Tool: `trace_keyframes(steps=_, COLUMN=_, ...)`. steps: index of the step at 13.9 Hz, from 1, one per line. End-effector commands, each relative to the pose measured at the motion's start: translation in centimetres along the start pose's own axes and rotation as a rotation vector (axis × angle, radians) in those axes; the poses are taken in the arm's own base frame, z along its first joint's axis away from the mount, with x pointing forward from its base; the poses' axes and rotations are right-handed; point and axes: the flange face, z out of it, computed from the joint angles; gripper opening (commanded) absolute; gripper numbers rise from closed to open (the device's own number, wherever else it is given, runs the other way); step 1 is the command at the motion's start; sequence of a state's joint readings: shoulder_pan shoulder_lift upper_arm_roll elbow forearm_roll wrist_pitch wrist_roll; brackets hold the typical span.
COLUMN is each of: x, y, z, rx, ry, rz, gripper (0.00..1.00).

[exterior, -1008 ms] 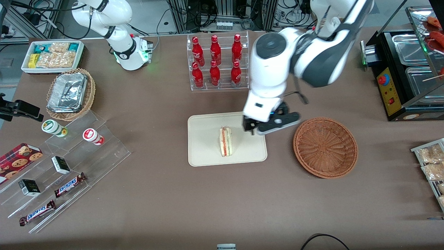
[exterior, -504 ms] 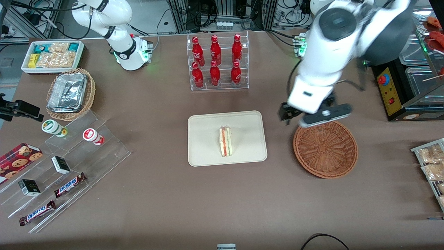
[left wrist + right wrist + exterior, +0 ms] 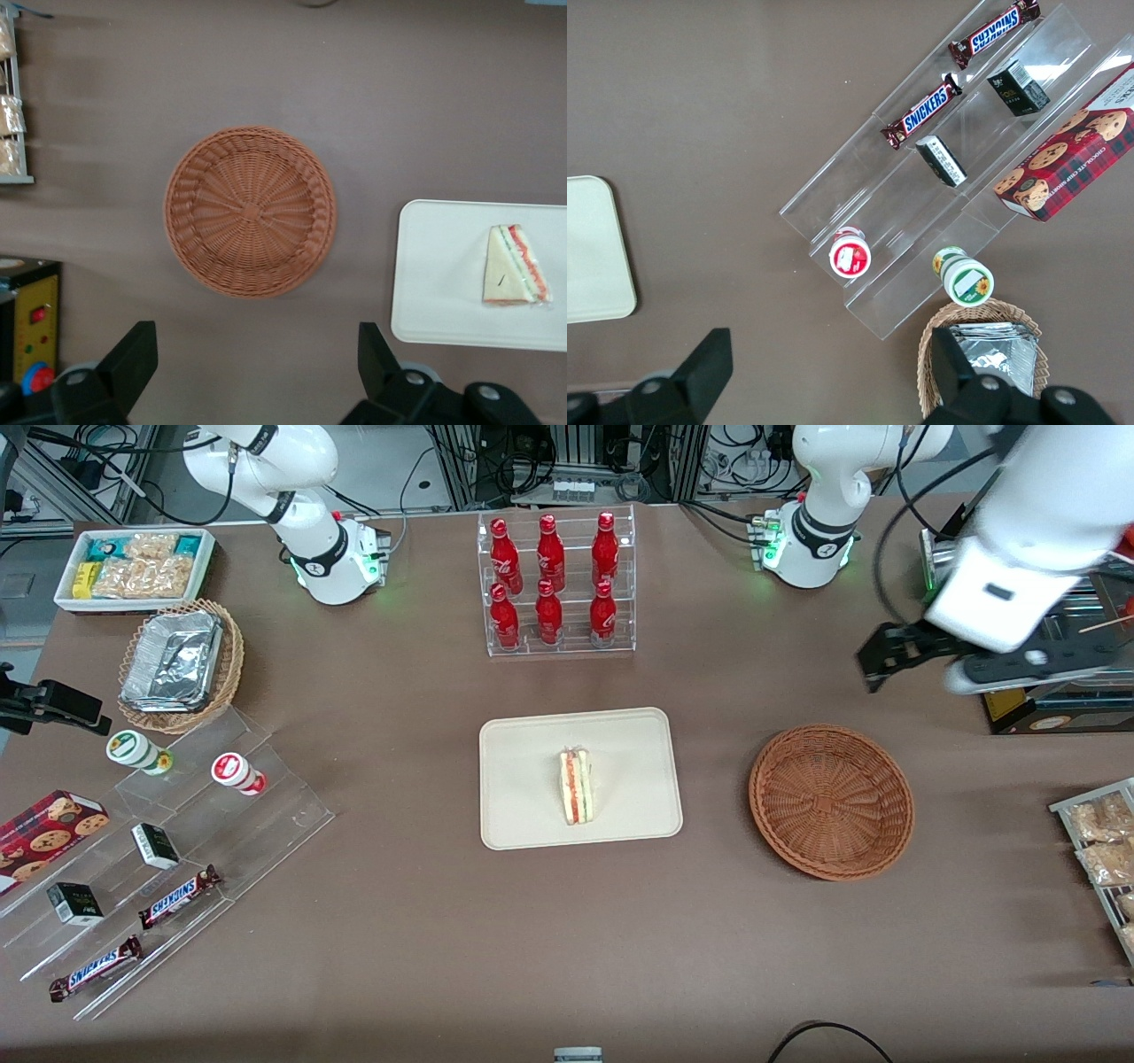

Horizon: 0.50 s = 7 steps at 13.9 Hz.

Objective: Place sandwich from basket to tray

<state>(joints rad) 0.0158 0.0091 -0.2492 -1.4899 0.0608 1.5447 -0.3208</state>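
The sandwich, a white wedge with red and green layers, lies on the cream tray in the middle of the table. The round reddish-brown basket beside the tray is empty. My left gripper is open and empty. It hangs high above the table, farther from the front camera than the basket and toward the working arm's end. The left wrist view looks down between the spread fingers of the gripper at the basket, the tray and the sandwich.
A black food warmer stands right beside the gripper. A rack of red bottles stands farther back than the tray. Snack packets lie at the working arm's table edge. Clear display steps and a foil-filled tan basket stand toward the parked arm's end.
My gripper has moved from the tray's edge, past the basket, up and toward the working arm's end. The sandwich stays on the tray.
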Motion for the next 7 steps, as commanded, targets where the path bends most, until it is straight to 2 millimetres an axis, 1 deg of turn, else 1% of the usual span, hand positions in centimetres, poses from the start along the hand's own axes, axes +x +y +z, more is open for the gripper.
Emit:
trace_keyframes(steps=1, x=-0.7, y=-4.5, z=-1.1, rx=-0.012, ry=-0.025, rz=0.075, gripper=1.00)
trace_keyframes(steps=3, x=0.2, y=-8.7, z=-2.0, rx=-0.017, ry=-0.008, rz=0.105, gripper=1.00)
trace_keyframes(steps=4, x=0.3, y=-9.3, z=-2.0, rx=-0.012, ry=-0.006, rz=0.126, gripper=1.00)
trace_keyframes(steps=5, x=0.4, y=-9.3, z=-2.1, rx=-0.004, ry=-0.002, rz=0.142, gripper=1.00)
trace_keyframes(steps=7, x=0.7, y=-9.0, z=-1.6, rx=-0.001, ry=-0.009, rz=0.149, gripper=1.00)
